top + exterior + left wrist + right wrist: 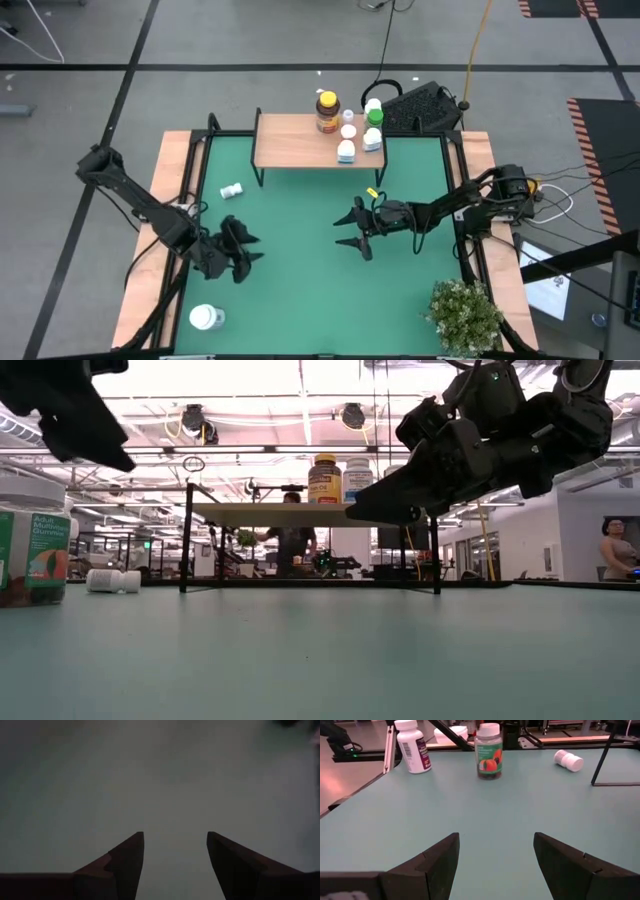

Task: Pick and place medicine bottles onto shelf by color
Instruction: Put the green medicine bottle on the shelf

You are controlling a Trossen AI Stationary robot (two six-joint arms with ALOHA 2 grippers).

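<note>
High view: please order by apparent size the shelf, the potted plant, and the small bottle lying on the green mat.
1. Shelf, clearly largest.
2. Potted plant.
3. Lying white bottle, smallest.

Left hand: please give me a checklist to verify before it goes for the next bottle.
1. Left hand empty, fingers apart: ok.
2. Right hand empty and open, over the mat: ok.
3. Bottles remaining on the green mat: small white bottle lying on its side, white-capped gummy bottle and purple-labeled white bottle upright: ok.
4. Free space on the shelf: its left part is bare: ok.
5. Bottles on shelf grouped by color: amber bottle beside white ones, green-capped bottle at the end: cannot tell.
</note>
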